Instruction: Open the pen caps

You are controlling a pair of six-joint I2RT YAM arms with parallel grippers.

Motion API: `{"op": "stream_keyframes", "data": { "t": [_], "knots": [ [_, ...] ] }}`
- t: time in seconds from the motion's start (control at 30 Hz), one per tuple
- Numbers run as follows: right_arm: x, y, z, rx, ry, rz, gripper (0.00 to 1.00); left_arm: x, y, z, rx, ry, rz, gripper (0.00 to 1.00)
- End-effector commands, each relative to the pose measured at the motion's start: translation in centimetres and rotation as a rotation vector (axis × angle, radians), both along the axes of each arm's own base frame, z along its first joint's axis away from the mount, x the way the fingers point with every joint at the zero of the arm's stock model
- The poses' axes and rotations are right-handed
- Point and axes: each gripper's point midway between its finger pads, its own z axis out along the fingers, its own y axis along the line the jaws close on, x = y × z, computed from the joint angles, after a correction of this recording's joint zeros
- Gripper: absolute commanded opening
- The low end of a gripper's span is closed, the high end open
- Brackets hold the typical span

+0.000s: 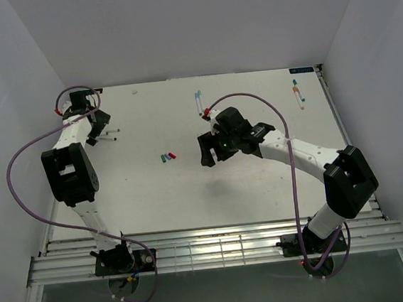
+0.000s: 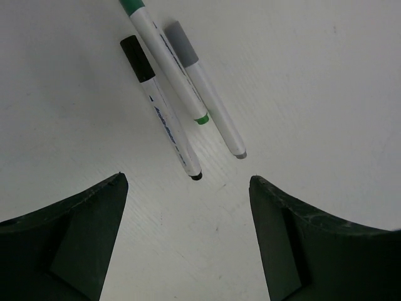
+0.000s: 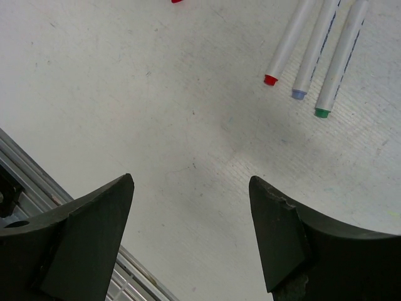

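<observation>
In the left wrist view three white pens lie side by side on the table, with a black cap (image 2: 136, 58), a green cap (image 2: 131, 5) and a grey cap (image 2: 182, 44) still on them. My left gripper (image 2: 188, 188) is open and empty just short of their bare ends; it is at the far left in the top view (image 1: 94, 135). My right gripper (image 3: 191, 179) is open and empty above bare table at the middle (image 1: 206, 154). Three pen ends, red (image 3: 270, 79), lilac (image 3: 299, 94) and green (image 3: 322, 113), lie ahead of it. Three loose caps (image 1: 168, 156) lie left of it.
A pair of pens (image 1: 298, 93) lies at the far right corner, and more pens (image 1: 199, 103) lie at the far middle. A slatted metal rail (image 1: 218, 246) runs along the near edge and shows in the right wrist view (image 3: 37, 182). White walls close in the table.
</observation>
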Motion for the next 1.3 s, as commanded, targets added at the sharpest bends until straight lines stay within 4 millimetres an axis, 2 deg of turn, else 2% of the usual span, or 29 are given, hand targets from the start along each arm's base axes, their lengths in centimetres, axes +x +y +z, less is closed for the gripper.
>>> {"op": "stream_keyframes", "data": {
  "t": [0.0, 0.07, 0.2, 0.43, 0.77, 1.07, 1.27],
  "knots": [
    [0.6, -0.6, 2.1, 0.01, -0.082, -0.005, 0.8, 0.3, 0.6, 0.4, 0.021, 0.031, 0.047, 0.89],
    [0.5, -0.5, 2.4, 0.027, -0.091, 0.002, 0.8, 0.9, 0.6, 0.4, 0.022, 0.027, 0.046, 0.89],
    [0.4, -0.5, 2.0, 0.036, -0.091, 0.002, 0.79, 1.5, 0.9, -1.4, 0.022, 0.063, 0.056, 0.89],
    [0.4, -1.1, 0.4, -0.005, -0.074, -0.013, 0.79, 1.1, 1.3, -3.9, 0.021, 0.123, 0.096, 0.88],
    [0.2, -1.7, 0.0, -0.015, -0.075, -0.023, 0.79, 0.6, 1.2, -5.1, 0.019, 0.153, 0.093, 0.83],
    [0.5, -1.8, -0.3, -0.013, -0.08, -0.034, 0.78, 0.5, 1.2, -6.4, 0.061, 0.199, 0.06, 0.7],
    [0.4, -2.0, -0.7, -0.008, -0.074, -0.041, 0.78, 0.2, 0.7, -7.5, 0.09, 0.24, 0.034, 0.65]
  ]
}}
